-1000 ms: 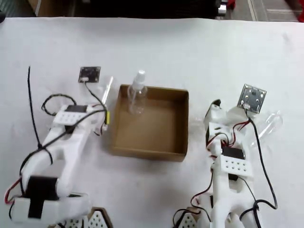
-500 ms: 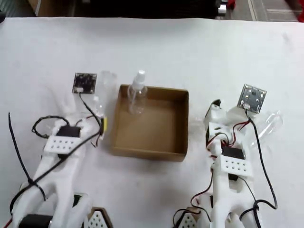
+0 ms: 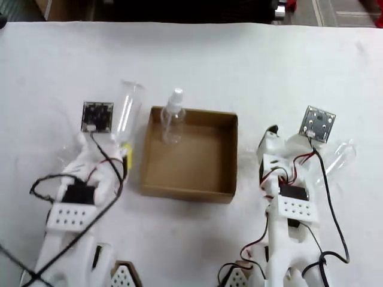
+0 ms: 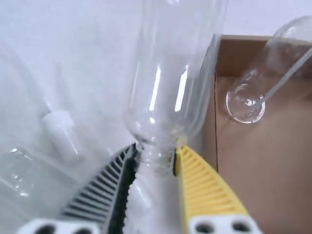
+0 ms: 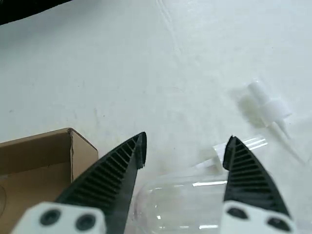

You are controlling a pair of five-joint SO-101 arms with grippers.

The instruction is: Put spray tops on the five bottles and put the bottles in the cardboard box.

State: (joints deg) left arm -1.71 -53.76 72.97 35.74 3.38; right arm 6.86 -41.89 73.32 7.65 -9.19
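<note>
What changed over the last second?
Left arm drew back toward its base, away from the cardboard box, its end effector clamped on the neck of a clear bottle. Right arm, the box and the capped bottle in it stayed put.

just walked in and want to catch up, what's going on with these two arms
The left gripper is shut on a clear bottle by its neck, just beside the cardboard box. A capped bottle with its spray top on already stands in the box's far left corner. The right gripper is open over a lying bottle on the table, with a loose spray top nearby.
</note>
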